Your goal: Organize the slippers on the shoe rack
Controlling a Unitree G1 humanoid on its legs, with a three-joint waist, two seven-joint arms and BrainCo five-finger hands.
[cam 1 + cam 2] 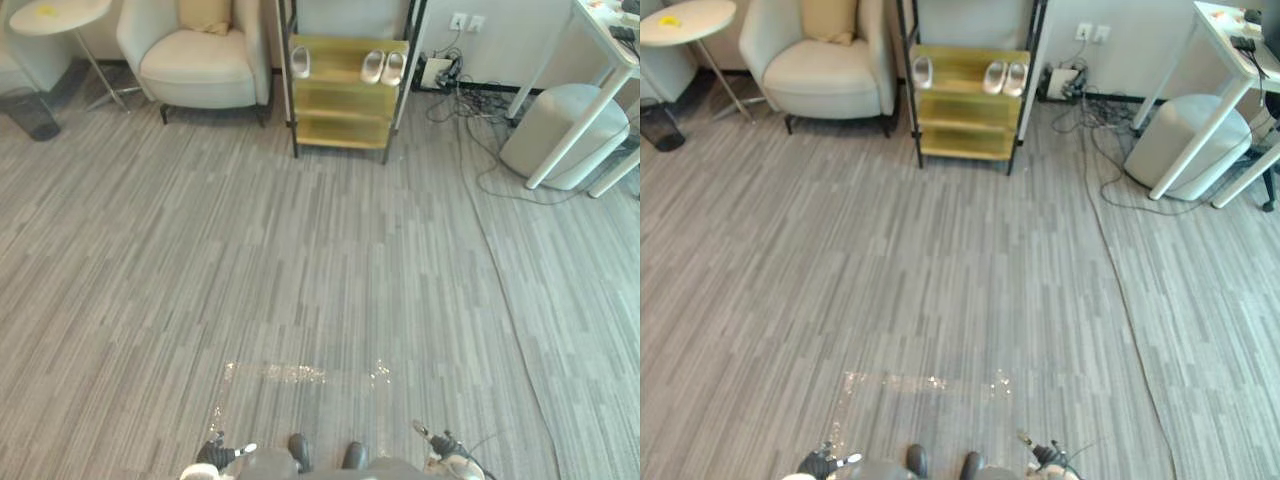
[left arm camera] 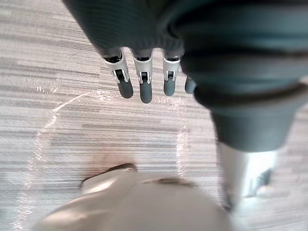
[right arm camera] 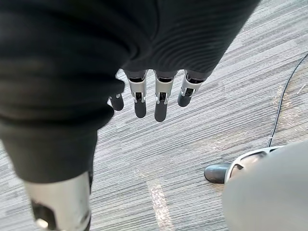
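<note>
Left hand [image 2: 146, 89] and right hand [image 3: 161, 103] hang empty, fingers loosely apart; nearing the distant shoe rack [image 1: 340, 105], floor cables [image 1: 462, 108] beside it could snag, jolting its 3 slippers [image 1: 373, 66]

Open floor [image 1: 300, 260] was left up to the shoe rack [image 1: 342, 102]. On its top shelf, bare room was seen between a single slipper [image 1: 300, 62] at the left edge and a pair [image 1: 383, 67] near the right. The rack was flanked by an armchair [image 1: 195, 65] and loose cables [image 1: 472, 112].
</note>
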